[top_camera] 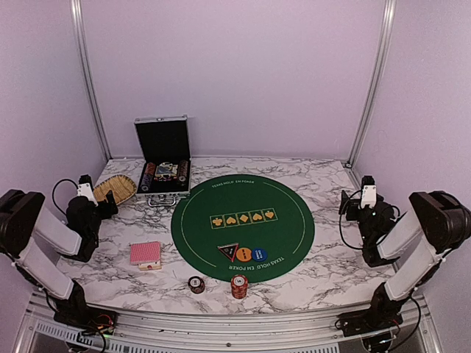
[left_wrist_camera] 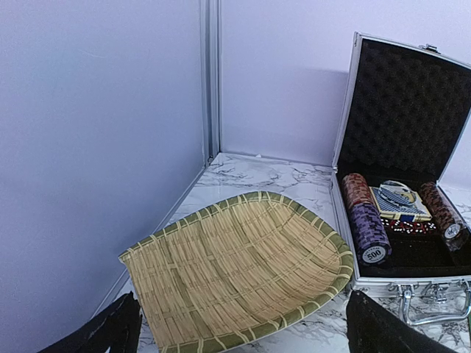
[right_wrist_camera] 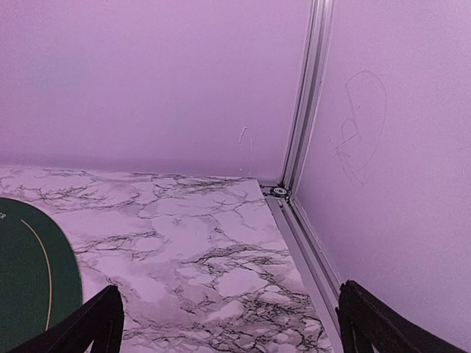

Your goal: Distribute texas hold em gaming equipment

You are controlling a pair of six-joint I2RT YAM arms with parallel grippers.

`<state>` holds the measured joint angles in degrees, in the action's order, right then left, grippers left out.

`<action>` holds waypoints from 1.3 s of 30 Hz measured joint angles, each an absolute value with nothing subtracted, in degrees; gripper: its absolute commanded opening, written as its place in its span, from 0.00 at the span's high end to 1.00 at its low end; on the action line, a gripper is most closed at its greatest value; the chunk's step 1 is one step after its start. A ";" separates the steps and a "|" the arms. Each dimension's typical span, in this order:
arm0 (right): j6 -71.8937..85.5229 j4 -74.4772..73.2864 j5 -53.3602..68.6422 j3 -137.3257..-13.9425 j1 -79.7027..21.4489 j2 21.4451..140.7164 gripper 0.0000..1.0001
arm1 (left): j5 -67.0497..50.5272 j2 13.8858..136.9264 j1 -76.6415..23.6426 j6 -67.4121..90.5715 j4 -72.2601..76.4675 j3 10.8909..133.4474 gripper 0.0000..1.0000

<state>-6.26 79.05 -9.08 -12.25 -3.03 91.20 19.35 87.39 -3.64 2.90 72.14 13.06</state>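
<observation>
A red-backed deck of cards (top_camera: 146, 254) lies on the marble left of the green mat (top_camera: 294, 220). A dark chip stack (top_camera: 196, 284) and a red-white chip stack (top_camera: 238, 286) stand near the front edge. On the mat's near side sit a black triangular marker (top_camera: 229, 252), an orange button (top_camera: 243, 255) and a blue button (top_camera: 259, 254). My left gripper (top_camera: 110, 201) (left_wrist_camera: 243, 331) is open at the far left, facing a woven basket. My right gripper (top_camera: 346, 207) (right_wrist_camera: 228, 323) is open at the far right over bare marble. Neither holds anything.
An open silver case (top_camera: 163, 158) (left_wrist_camera: 412, 110) at the back left holds rows of chips (left_wrist_camera: 368, 232) and a card box (left_wrist_camera: 399, 202). A woven bamboo basket (top_camera: 115, 188) (left_wrist_camera: 243, 265) lies beside it. Frame posts (right_wrist_camera: 303, 103) and walls close the corners.
</observation>
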 measured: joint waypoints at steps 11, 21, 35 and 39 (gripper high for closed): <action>-5.89 77.91 -6.70 -13.10 -1.96 91.31 0.01 | 19.33 87.39 -3.64 2.55 72.14 13.06 0.01; -5.89 77.89 -6.48 -13.10 -1.96 91.31 0.01 | 19.33 87.39 -3.64 2.52 72.14 13.06 0.01; -3.42 53.71 -9.56 -26.11 -1.63 80.64 0.01 | 13.21 82.72 -3.46 0.25 54.19 23.62 0.01; 0.12 43.88 -9.32 -33.50 -1.58 76.23 0.01 | 10.70 79.96 -3.38 -1.76 39.77 34.17 0.01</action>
<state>0.12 43.88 -9.32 -33.50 -1.58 76.23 10.70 79.96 -3.38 -1.76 39.77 34.17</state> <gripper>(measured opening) 0.994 0.990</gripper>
